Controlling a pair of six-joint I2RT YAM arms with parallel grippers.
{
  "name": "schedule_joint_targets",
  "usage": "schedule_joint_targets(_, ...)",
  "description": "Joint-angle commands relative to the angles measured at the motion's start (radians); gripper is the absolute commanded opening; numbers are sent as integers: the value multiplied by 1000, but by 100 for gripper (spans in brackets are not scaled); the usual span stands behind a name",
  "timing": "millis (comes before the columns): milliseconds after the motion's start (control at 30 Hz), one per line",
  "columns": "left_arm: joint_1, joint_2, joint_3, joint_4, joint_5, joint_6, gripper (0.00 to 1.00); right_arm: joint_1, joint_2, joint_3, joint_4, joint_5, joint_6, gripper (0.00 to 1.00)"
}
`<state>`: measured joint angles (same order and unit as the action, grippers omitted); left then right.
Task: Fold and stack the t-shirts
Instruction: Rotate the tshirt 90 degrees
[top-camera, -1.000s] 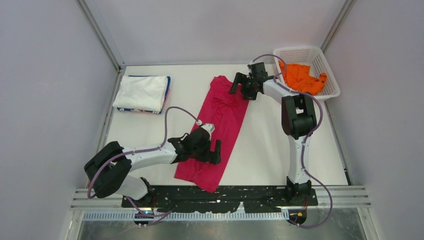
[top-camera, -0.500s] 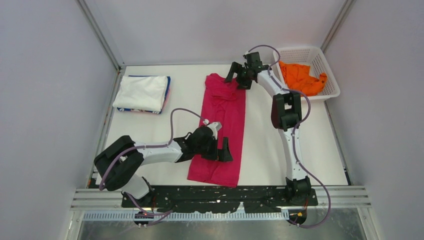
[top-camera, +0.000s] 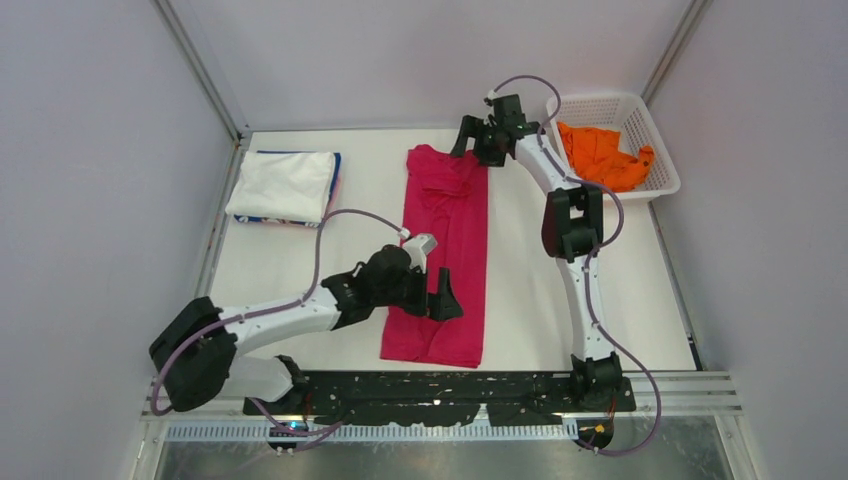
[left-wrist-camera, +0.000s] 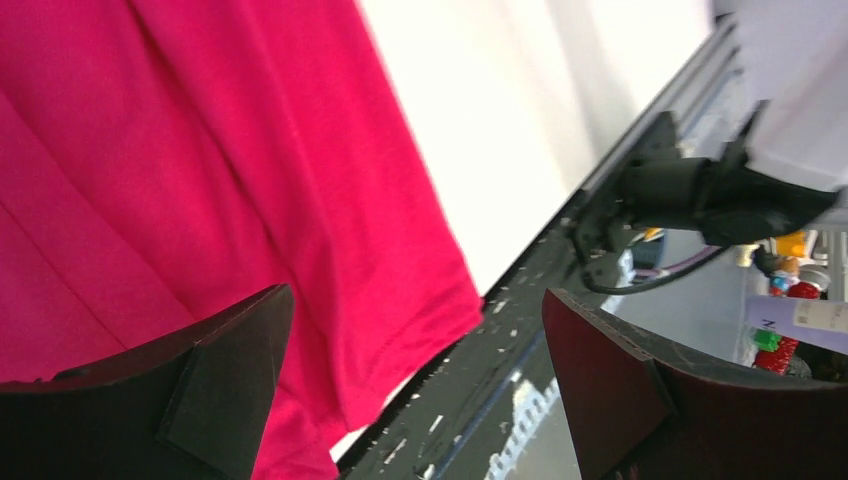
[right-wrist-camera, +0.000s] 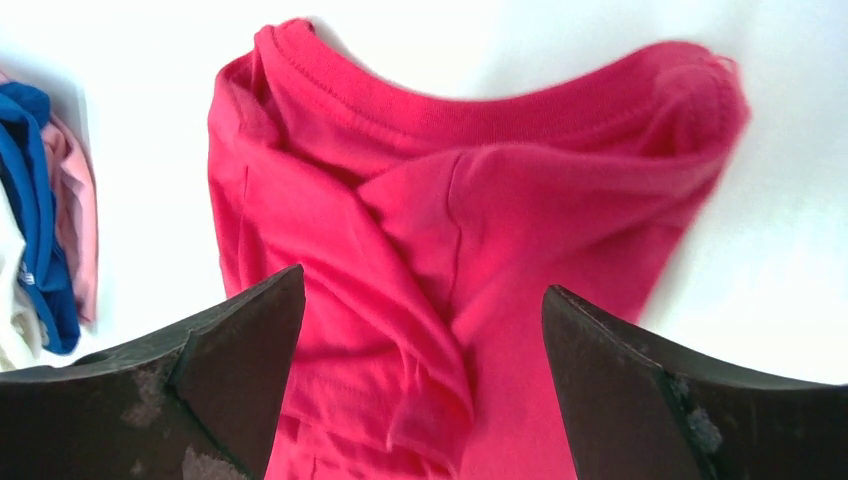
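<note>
White lattice basket (top-camera: 657, 137) far R: orange tee (top-camera: 600, 155) heaped inside | pink tee (top-camera: 448, 235) flat mid-table | L claw (top-camera: 444, 297) spread over hem | R claw (top-camera: 476, 147) spread over collar

We see the overhead view bright and evenly lit, with only faint, soft shadows under the left arm (top-camera: 280, 315) on the white surface (top-camera: 540, 300). In both wrist views that surface washes out to glare. The pink shirt (right-wrist-camera: 450, 250) smears at its right edge, and the left wrist view is somewhat blurred beyond the gripper's fingers.
</note>
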<state>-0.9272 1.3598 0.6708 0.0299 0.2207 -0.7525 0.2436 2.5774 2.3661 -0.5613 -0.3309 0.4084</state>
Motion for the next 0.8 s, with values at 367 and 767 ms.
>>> schedule_joint_targets(367, 116, -426, -101, -377, -365, 72, 100, 198, -258, -98, 18, 75, -148, 95)
schedule_joint_targets(767, 184, -603, -234, -437, -427, 22, 100, 241, -126, -8, 12, 60, -167, 95)
